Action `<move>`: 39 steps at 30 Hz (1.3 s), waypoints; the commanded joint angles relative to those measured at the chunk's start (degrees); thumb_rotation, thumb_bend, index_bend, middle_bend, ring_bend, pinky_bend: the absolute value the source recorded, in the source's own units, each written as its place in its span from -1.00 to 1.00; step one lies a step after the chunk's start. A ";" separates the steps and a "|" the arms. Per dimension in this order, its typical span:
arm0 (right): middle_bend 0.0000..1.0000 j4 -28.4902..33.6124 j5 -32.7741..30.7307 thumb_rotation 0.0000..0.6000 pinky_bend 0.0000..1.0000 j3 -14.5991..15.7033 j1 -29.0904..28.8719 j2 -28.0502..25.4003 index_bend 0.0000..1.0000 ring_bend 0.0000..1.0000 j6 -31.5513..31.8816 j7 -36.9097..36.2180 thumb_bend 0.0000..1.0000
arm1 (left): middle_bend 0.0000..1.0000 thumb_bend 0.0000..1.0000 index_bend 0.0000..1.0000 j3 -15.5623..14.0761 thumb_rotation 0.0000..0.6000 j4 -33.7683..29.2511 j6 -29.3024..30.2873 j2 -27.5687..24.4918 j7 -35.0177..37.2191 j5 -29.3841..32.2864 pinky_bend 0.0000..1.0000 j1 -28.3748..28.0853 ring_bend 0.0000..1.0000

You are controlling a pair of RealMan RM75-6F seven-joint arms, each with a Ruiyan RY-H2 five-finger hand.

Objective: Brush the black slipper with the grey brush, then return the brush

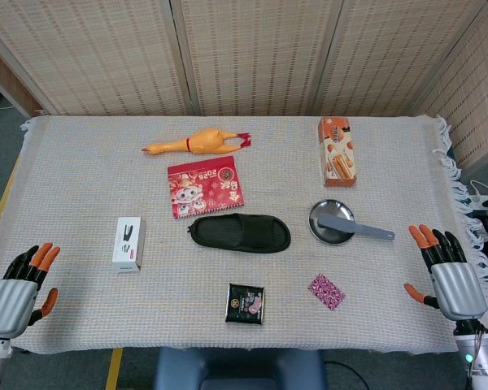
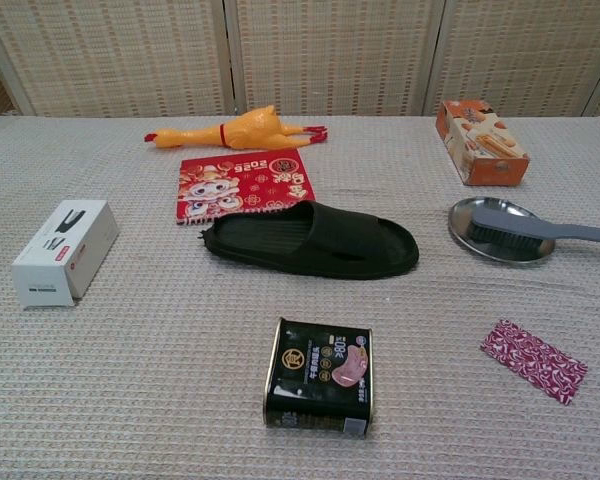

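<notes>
Right of the slipper (image 1: 239, 233), brush (image 1: 354, 225) rests across a plate (image 1: 324, 231); right hand (image 1: 450, 274) open, empty; careless grasp may drag plate.

At the far side of your bench (image 1: 81, 154) lies a rubber chicken (image 1: 199, 143), with a red booklet (image 1: 205, 187) just in front of it. An orange carton (image 1: 337, 151) sits far right, a white box (image 1: 128, 243) left. Nearest you are a black tin (image 1: 246, 303) and a patterned red packet (image 1: 326, 291), apart.
</notes>
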State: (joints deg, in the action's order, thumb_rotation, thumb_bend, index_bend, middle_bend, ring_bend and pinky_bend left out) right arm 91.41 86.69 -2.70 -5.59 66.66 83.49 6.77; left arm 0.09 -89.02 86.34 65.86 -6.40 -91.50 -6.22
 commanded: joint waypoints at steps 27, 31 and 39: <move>-0.62 -15.62 -31.84 1.00 -0.62 -14.49 -24.83 24.09 -0.57 -0.86 -24.32 20.72 -0.83 | -1.00 -0.03 -1.00 -0.77 1.00 -0.86 -4.80 -1.64 3.93 1.60 -0.75 -1.59 -1.00; -0.59 -18.75 -34.31 1.00 -0.59 -14.54 -25.93 25.99 -0.52 -0.80 -25.23 21.04 -0.83 | -1.00 -0.03 -1.00 -0.84 1.00 -1.10 -4.75 -1.93 4.30 1.68 -0.75 -1.52 -1.00; -0.43 -23.02 -34.82 1.00 -0.42 -14.37 -27.66 28.71 -0.30 -0.63 -27.00 18.25 -0.83 | -1.00 0.02 -1.00 -0.82 1.00 -1.13 -4.52 -1.90 4.68 1.51 -0.75 -1.55 -1.00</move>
State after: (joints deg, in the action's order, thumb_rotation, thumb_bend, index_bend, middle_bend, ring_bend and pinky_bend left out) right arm 69.10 51.41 -17.26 -32.91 94.81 56.66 25.65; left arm -0.74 -90.16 81.81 63.94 -1.72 -89.98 -7.77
